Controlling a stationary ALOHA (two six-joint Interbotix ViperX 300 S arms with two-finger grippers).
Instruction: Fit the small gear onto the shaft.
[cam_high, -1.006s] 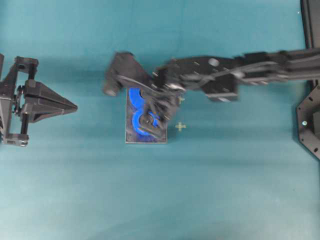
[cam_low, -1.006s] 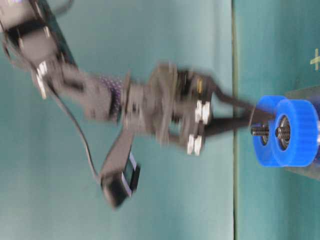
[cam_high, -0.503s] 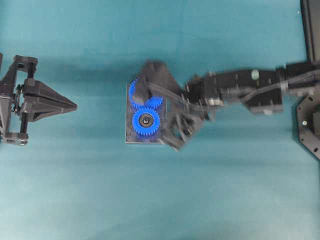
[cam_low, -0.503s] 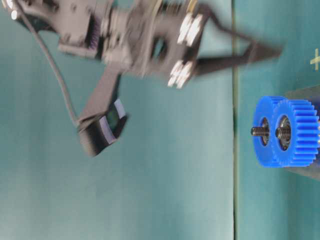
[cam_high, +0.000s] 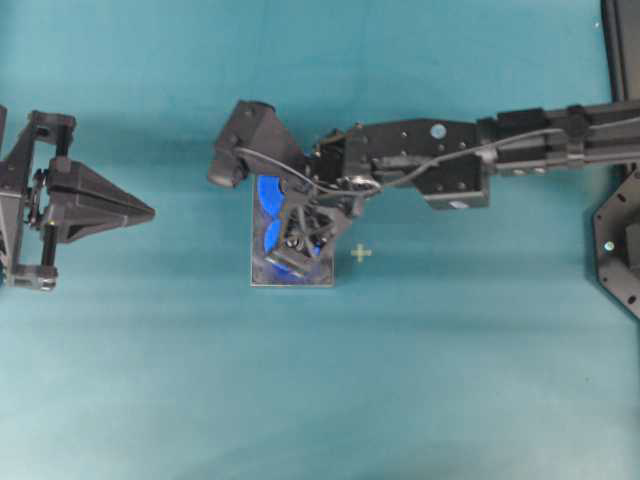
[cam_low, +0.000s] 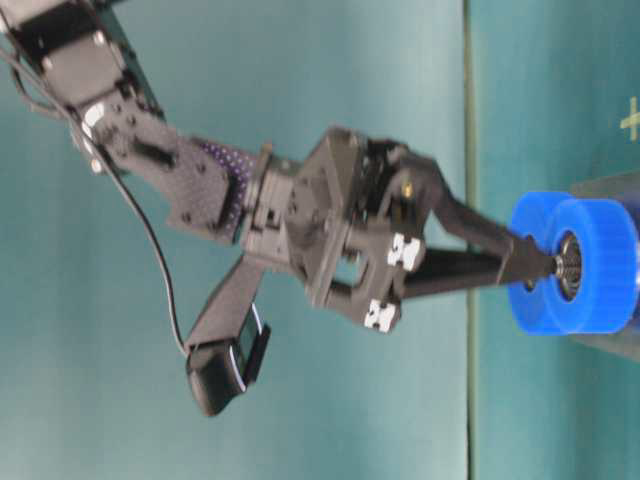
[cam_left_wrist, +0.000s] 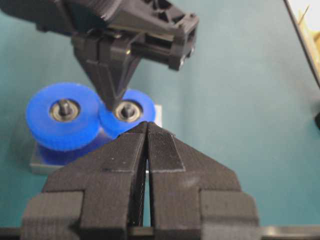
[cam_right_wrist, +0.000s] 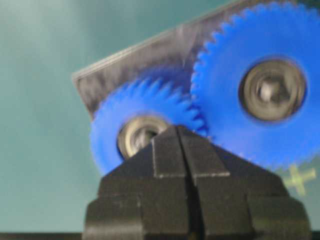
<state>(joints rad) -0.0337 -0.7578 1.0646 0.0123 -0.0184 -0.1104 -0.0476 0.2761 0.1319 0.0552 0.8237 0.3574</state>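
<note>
Small gear (cam_right_wrist: 131, 117), closed right pincer (cam_right_wrist: 176, 131) touching hub

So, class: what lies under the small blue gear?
The small gear sits on a dark grey plate, meshed beside the larger gear. The shut right pincer tip rests at its hub. The shaft below is covered.

The small bright blue plastic toothed gear (cam_right_wrist: 125, 117) has a silver-and-black hub; the rectangular metal plate (cam_right_wrist: 125, 62) is dark grey; the table (cam_high: 300, 400) is teal.
</note>
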